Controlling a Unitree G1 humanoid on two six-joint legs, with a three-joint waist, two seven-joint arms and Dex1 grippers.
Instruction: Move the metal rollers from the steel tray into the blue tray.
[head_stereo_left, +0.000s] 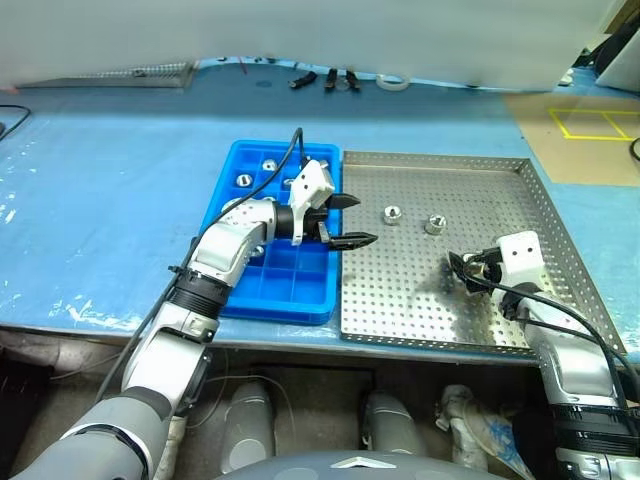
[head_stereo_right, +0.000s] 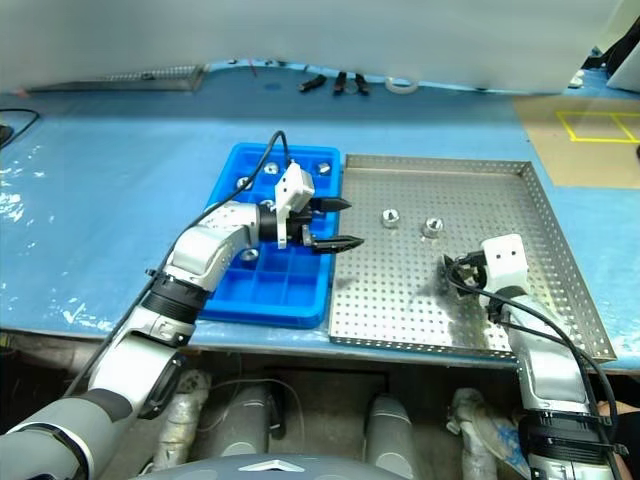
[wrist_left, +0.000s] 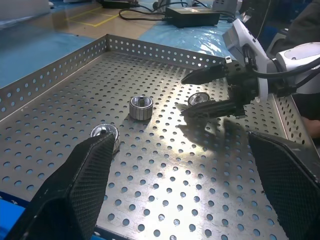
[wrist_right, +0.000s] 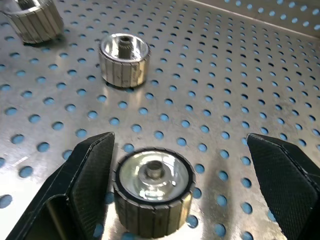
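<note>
Three metal rollers (wrist_right: 153, 194) on one steel tray (head_stereo_left: 560, 245), several in one blue tray (head_stereo_left: 222, 180), two pincers (head_stereo_left: 350, 220).

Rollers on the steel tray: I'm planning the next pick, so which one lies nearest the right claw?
The roller sitting between the open right claw's fingers; the other two rollers lie farther up the steel tray.

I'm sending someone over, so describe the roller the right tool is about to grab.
Find the steel tray. Three metal rollers lie on it: two side by side near its middle, one apart toward the near right. That roller is the one, between the right tool's open fingers.
</note>
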